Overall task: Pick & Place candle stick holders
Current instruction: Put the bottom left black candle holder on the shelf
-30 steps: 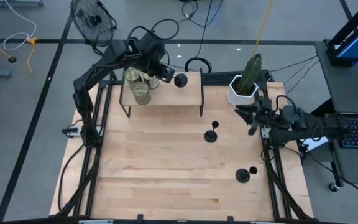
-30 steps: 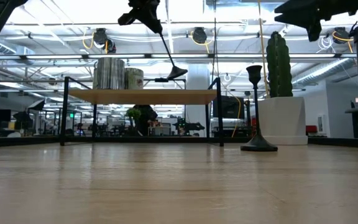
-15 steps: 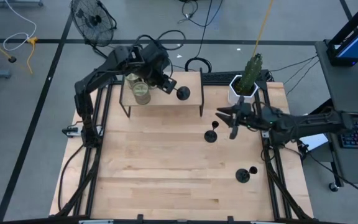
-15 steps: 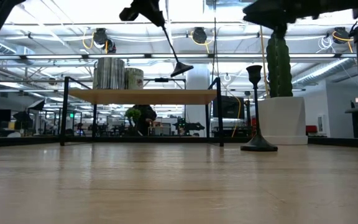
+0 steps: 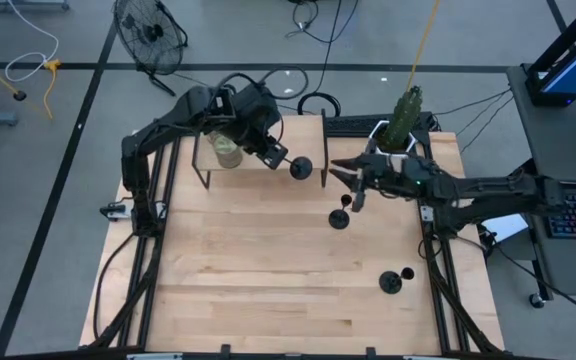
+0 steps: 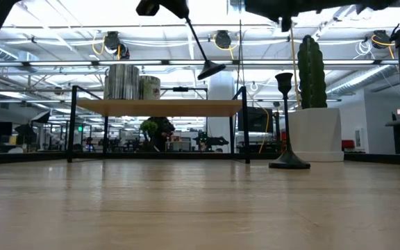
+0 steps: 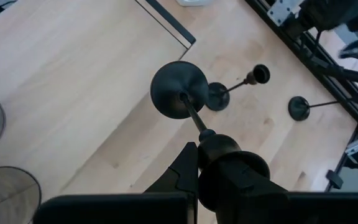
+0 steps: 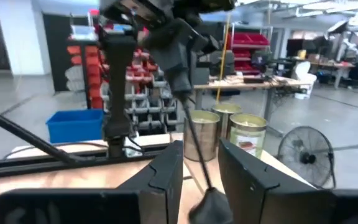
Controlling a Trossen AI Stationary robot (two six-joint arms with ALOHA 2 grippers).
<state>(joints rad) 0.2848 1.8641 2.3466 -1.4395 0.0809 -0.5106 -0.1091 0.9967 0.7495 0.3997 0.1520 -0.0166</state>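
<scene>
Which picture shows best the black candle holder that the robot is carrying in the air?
The left wrist view: the carried candle holder fills the middle, cup end clamped in the left gripper. The high view shows it small, the low view tilted against bright lights, the right wrist view only stem and base.

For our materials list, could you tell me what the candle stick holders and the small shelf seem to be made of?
Candle stick holders: probably metal with a matte black finish, judging by the thin stems and the dull, even dark surface.

Small shelf: a pale wooden top with visible grain, on thin black legs, apparently metal.
</scene>
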